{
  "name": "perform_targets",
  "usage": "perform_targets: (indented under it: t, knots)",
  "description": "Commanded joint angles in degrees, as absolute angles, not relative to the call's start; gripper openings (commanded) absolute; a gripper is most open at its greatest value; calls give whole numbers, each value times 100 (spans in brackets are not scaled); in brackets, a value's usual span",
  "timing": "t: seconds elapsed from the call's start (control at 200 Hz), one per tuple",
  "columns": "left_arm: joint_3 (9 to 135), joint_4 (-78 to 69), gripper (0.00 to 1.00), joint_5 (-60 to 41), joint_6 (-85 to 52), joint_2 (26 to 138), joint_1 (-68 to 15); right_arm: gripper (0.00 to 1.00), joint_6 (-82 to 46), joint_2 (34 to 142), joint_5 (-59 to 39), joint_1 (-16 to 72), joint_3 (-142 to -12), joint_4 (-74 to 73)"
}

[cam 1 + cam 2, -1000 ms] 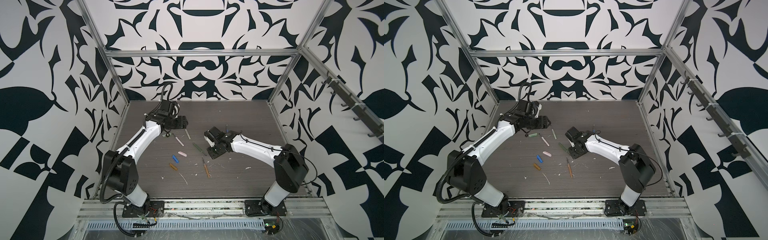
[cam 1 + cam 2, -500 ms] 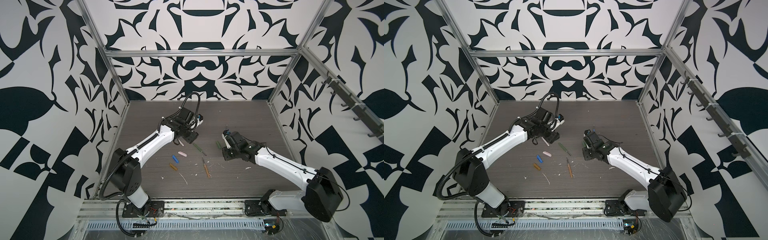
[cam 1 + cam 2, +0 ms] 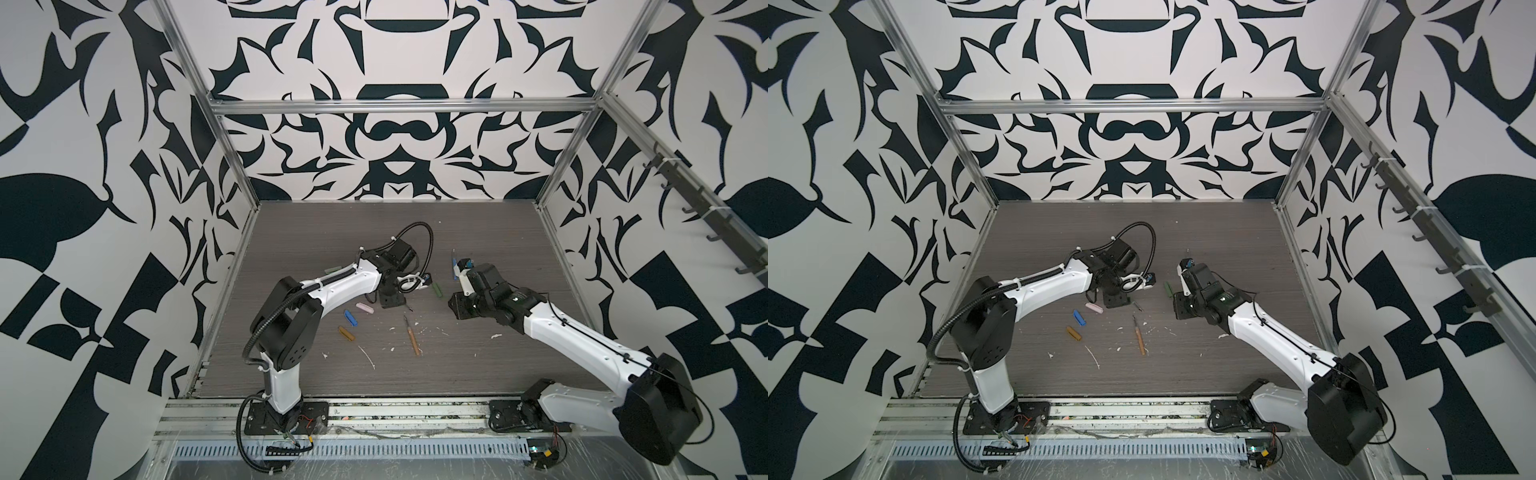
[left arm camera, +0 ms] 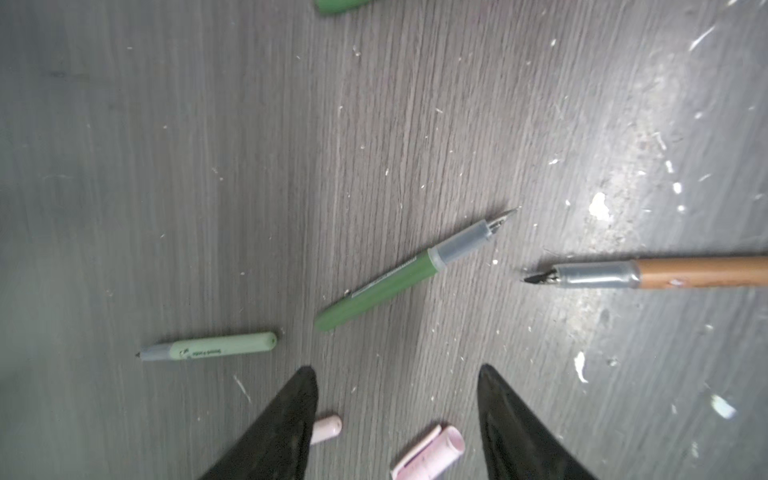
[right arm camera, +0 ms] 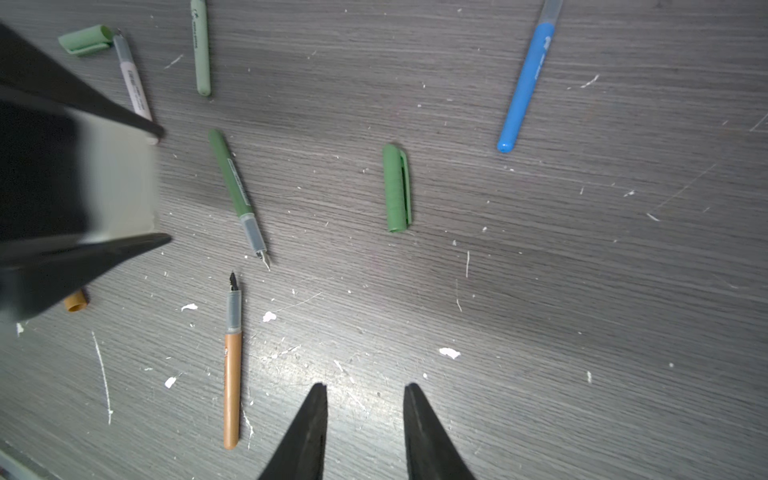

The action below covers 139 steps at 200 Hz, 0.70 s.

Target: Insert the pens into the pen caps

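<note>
My left gripper [image 4: 397, 370] is open and hangs low over the table [image 4: 208, 166]; its jaws are just right of the pink cap [image 4: 428, 455], and the pink pen's end [image 4: 326, 428] lies by one finger. Ahead of it lie the dark green pen [image 4: 399, 276], the pale green pen [image 4: 212, 347] and the orange-brown pen [image 4: 665, 272]. My right gripper [image 5: 365, 386] is open and empty above bare table. It sees the dark green cap [image 5: 397, 187], blue pen [image 5: 525, 87] and pale green cap [image 5: 85, 39]. In a top view the blue cap [image 3: 351, 318] and orange-brown cap [image 3: 346, 333] lie front left.
White flecks and scuffs [image 3: 368, 357] dot the table's middle. Patterned walls with metal posts [image 3: 232, 153] close in three sides. The two grippers [image 3: 390, 298] [image 3: 457, 306] stand close together near the centre, with the dark green cap [image 3: 436, 289] between them.
My left gripper has swung from the back left to the middle, just right of the pink cap, and its jaws have narrowed a little. My right gripper has drawn back to the right.
</note>
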<state>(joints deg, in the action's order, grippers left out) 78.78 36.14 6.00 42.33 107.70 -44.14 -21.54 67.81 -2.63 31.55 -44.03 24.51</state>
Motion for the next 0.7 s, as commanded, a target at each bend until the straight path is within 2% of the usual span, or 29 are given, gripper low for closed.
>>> perform_targets:
  t: [0.0,0.69]
  knots:
    - [8308,3802,62,380,4580,11008,-4364,35,-2211,6588,-266,3116,-4336,2364]
    - [8490,4020,59,213,4604,11666,-4221,35,-2216,6486,-355,3027,-4257,2329]
